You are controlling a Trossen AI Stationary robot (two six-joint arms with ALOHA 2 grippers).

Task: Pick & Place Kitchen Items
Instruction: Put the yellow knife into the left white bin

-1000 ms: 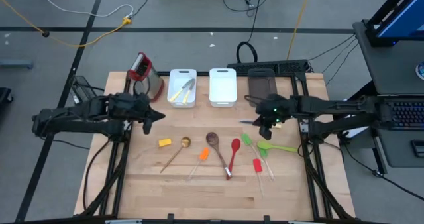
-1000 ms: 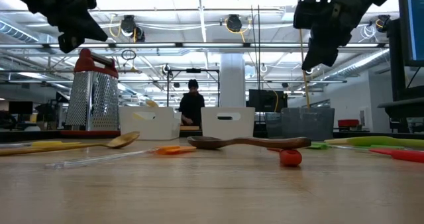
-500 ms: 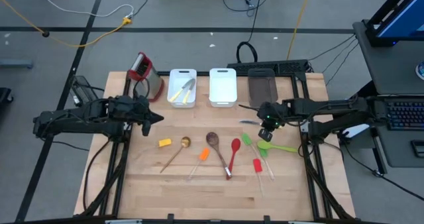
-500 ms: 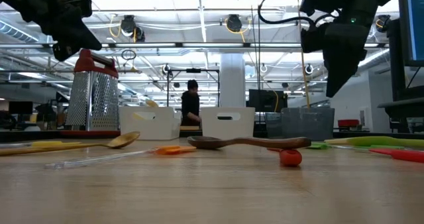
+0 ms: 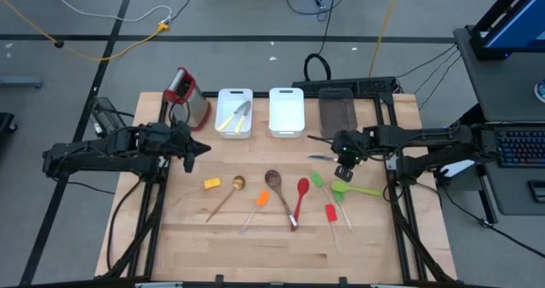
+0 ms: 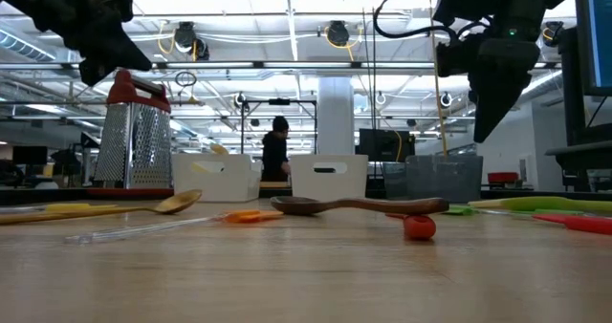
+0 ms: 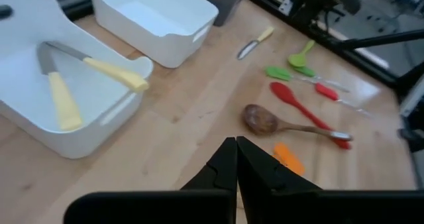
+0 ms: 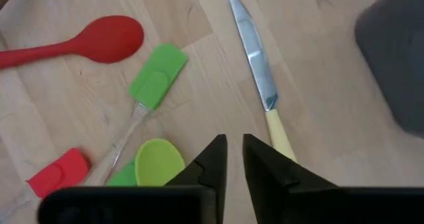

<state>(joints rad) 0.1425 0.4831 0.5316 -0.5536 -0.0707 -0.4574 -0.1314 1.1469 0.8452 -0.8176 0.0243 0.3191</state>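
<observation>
Hovering right jaws (image 8: 235,159) above knife (image 8: 260,78).

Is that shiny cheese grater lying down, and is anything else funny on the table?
The grater only looks tipped on its side in the high view, by the left white bin, and the low view shows it upright. Otherwise nothing is spilled or broken: spoons and spatulas lie scattered flat, and one knife sits alone near the right gripper.

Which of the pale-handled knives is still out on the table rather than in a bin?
The knife lying alone on the wood just ahead of the right gripper. The other two knives lie in the left white bin.
</observation>
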